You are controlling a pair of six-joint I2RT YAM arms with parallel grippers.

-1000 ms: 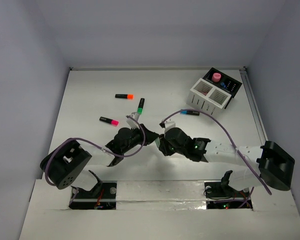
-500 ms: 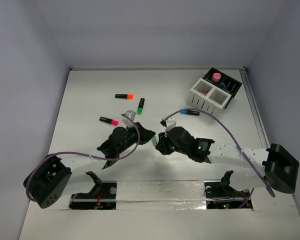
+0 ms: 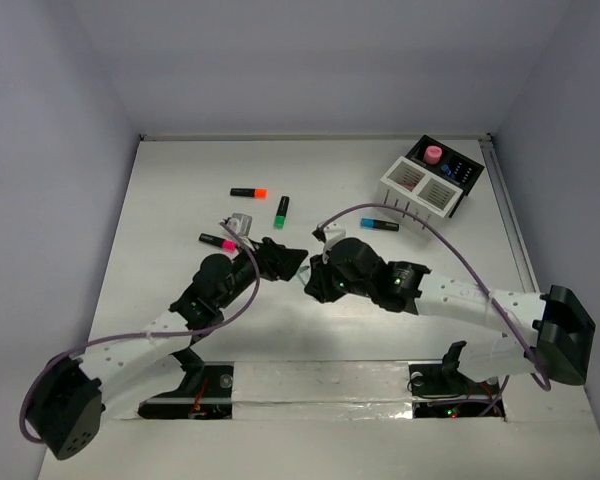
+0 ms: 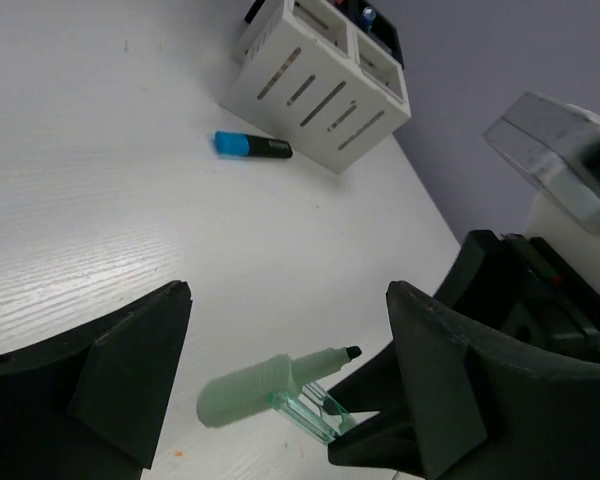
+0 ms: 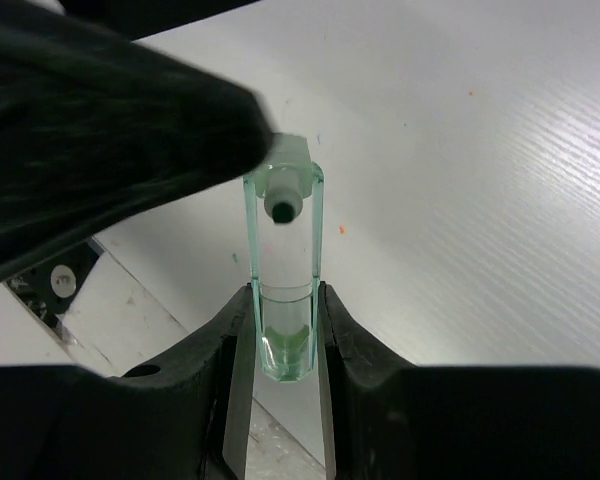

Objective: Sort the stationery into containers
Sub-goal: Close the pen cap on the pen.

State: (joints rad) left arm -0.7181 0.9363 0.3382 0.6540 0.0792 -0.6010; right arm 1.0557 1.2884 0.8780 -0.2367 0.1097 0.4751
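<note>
A pale green marker piece (image 4: 248, 393) with a black tip hangs above the table between the two grippers. Its clear green part (image 5: 284, 330) is clamped in my right gripper (image 5: 285, 300), which is shut on it. My left gripper (image 4: 288, 330) stands open around the pale green body, its fingers (image 4: 130, 360) apart from it. In the top view the left gripper (image 3: 283, 258) and right gripper (image 3: 313, 282) meet at mid-table. Highlighters lie loose: orange cap (image 3: 248, 192), green cap (image 3: 281, 211), pink cap (image 3: 217, 241), blue cap (image 3: 378, 224). The white slatted box (image 3: 417, 190) joins the black box (image 3: 452, 170) at back right.
A pink round thing (image 3: 433, 154) stands in the black box. The blue-capped highlighter (image 4: 252, 146) lies just in front of the white box (image 4: 320, 90). Purple cables loop off both arms. Grey walls close the table at the back and both sides.
My left gripper has opened and let go of the pale green piece, and the left arm has moved up and to the left. The right gripper keeps its hold and has shifted slightly back.
</note>
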